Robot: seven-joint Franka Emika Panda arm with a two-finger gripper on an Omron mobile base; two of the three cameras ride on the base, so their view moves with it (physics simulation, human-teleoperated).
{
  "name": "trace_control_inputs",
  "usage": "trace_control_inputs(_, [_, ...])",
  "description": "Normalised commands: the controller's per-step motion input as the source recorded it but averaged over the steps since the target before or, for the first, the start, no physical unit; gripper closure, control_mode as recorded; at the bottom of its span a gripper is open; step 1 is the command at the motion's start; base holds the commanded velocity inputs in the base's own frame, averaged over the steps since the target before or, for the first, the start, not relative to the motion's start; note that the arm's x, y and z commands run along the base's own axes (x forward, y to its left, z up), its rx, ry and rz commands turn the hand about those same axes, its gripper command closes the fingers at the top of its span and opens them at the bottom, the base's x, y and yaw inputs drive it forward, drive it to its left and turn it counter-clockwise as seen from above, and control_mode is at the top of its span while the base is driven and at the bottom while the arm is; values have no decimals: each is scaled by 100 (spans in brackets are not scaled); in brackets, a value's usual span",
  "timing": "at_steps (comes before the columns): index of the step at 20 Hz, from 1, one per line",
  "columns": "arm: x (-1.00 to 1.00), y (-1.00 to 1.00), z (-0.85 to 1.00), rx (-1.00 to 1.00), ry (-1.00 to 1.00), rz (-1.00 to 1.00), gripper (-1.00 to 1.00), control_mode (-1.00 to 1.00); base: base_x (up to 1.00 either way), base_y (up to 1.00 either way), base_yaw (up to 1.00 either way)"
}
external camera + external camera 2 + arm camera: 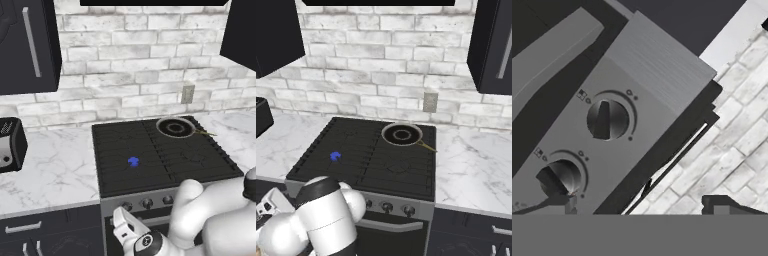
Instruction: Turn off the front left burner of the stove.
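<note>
Left base view shows a blue flame (133, 161) on the front left burner (125, 165) of the stove (160, 155), a pan (175, 127) at the back right. Low before the knob strip, the fingers (120, 220) face two knobs (607, 120); I cannot tell their spread.

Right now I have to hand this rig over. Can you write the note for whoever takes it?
Pincer: low in front of the stove, near its left knobs; open or shut can't be told.
Front left burner: blue flame burning, so not off.
Hand view: two knobs, upper and lower, close ahead, neither gripped.
A pan sits on the back right.
Left: grip the right knob, turn it off.
</note>
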Motion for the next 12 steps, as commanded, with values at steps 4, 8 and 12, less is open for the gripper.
trace_control_inputs(4, [35,-2,-9,0,0,0,-100,-100,0,0,0])
trace_control_inputs(8, [29,-17,-10,0,0,0,-100,-100,0,0,0])
trace_control_inputs(12, [21,-28,-19,0,0,0,-100,-100,0,0,0])
